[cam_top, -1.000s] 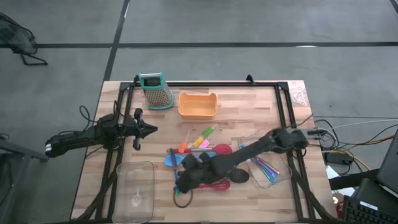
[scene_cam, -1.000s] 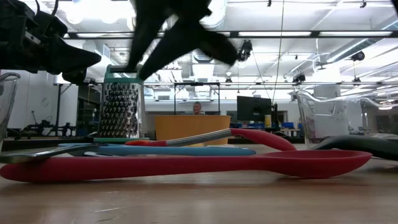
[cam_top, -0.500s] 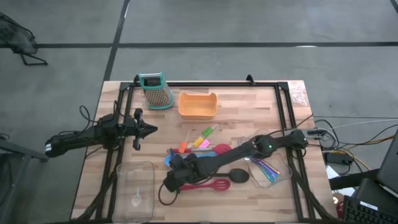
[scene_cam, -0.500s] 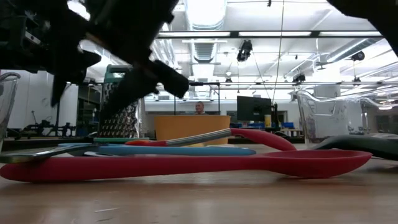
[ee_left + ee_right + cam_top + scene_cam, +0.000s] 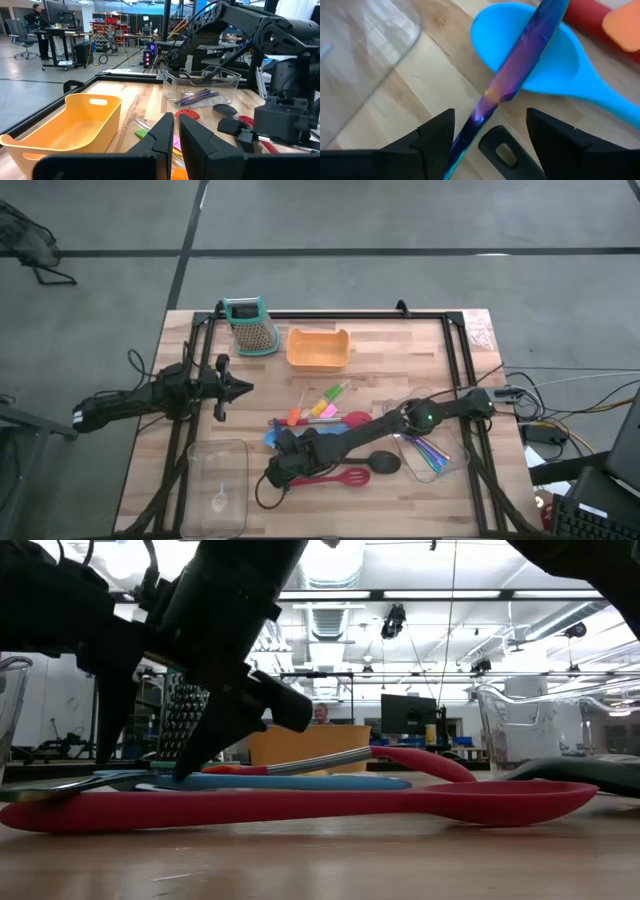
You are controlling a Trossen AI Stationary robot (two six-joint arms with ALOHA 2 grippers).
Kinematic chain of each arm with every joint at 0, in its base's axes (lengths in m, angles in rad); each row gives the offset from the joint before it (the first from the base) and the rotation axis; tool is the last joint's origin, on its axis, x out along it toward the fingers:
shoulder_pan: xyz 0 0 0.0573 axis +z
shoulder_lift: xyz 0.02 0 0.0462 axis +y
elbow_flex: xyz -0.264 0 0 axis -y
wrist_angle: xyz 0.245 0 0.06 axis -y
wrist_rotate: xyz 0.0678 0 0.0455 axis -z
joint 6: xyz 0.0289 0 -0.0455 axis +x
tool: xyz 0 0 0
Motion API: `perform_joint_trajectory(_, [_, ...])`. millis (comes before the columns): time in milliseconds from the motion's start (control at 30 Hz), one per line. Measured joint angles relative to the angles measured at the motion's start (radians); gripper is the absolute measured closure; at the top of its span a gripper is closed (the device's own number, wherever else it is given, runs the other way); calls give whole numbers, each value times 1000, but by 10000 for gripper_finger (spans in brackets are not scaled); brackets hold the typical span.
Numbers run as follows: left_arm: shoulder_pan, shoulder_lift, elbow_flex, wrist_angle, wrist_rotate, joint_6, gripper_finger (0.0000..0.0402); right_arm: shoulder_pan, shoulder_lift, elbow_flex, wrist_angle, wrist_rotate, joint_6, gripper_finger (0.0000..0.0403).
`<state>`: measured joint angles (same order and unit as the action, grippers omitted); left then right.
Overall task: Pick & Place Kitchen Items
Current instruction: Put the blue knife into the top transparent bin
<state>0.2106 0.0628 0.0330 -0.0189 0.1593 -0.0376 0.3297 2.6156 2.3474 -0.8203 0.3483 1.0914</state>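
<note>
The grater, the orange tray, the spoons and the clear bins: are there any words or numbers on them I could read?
None can be read.
Grater: no label shows.
Orange tray: plain.
Blue spoon: plain.
Clear bins: no writing shows.
Screens in the room behind, in the left wrist view: too small and blurred to read.
</note>
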Motion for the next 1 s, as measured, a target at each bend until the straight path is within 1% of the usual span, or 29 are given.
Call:
perform_joint_trajectory(267, [0, 0, 0, 0, 0, 0, 367, 0, 18, 0, 3, -13, -39, 185])
perform_joint_trajectory(400, [0, 0, 0, 0, 0, 0, 367, 0, 18, 0, -1, -12, -45, 205])
perform_joint_trajectory(500, [0, 0, 0, 0, 0, 0, 367, 0, 18, 0, -8, -12, -43, 232])
perform_joint_trajectory(833, [0, 0, 0, 0, 0, 0, 367, -1, 12, 7, -10, -20, -50, 349])
perform_joint_trajectory(1000, [0, 0, 0, 0, 0, 0, 367, 0, 6, 11, -19, -51, -68, 386])
